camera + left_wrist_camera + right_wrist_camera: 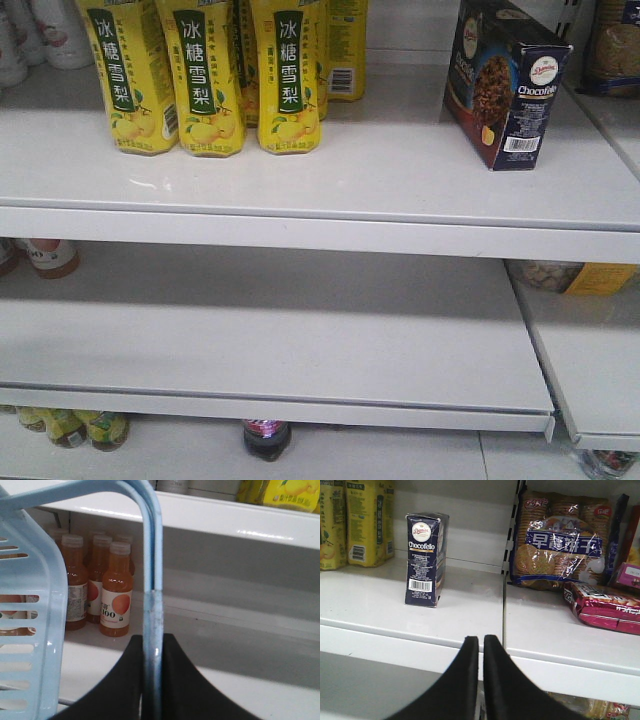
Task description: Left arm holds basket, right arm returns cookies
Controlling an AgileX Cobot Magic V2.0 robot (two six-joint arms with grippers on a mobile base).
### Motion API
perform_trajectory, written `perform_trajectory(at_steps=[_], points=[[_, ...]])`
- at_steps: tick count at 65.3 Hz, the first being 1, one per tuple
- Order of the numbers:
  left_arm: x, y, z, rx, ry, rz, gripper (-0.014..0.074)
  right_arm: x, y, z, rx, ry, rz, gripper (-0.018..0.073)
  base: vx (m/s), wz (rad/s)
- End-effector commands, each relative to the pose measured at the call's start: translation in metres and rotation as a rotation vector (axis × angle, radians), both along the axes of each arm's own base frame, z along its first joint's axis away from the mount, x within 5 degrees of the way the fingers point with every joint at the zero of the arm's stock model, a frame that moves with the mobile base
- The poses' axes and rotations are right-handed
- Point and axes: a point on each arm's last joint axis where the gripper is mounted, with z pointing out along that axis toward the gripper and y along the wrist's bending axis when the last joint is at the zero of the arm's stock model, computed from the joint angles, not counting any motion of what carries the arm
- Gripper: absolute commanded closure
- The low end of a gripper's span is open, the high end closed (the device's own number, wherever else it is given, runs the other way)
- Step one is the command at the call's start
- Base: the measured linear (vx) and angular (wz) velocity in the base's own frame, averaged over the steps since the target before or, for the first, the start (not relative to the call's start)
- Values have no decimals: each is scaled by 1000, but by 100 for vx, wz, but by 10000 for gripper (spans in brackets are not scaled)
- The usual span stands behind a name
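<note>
The cookies, a dark navy "Chocofello" box (pixel 508 85), stand upright on the upper white shelf at the right; the right wrist view shows the same box (pixel 426 559) with its barcode side facing me. My right gripper (pixel 480 639) is shut and empty, hanging in front of and below the shelf edge, apart from the box. My left gripper (pixel 153 637) is shut on the light blue hoop handle (pixel 152 575) of the basket (pixel 30 610), whose slotted side fills the left of that view. Neither arm shows in the front view.
Yellow pear-drink bottles (pixel 205 75) stand in a row at the left of the upper shelf (pixel 300 180). Biscuit bags (pixel 560 540) and a red packet (pixel 605 607) lie on the neighbouring shelf section to the right. Orange juice bottles (pixel 115 592) stand on a lower shelf behind the basket.
</note>
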Motion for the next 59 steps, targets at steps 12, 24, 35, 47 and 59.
perform_trajectory(at_steps=[12,24,35,47,59], points=[[-2,2,12,152,-90,19,599,0,-1,14,-4,-84,-12,566,0,0],[-2,1,12,171,-81,14,599,0,-1,14,-4,-84,-12,566,0,0],[-2,1,12,162,-82,14,599,0,-1,14,-4,-84,-12,566,0,0],[-2,1,12,162,-82,14,599,0,-1,14,-4,-84,-12,566,0,0],[-2,1,12,163,-83,14,599,0,-1,14,-4,-84,-12,566,0,0]])
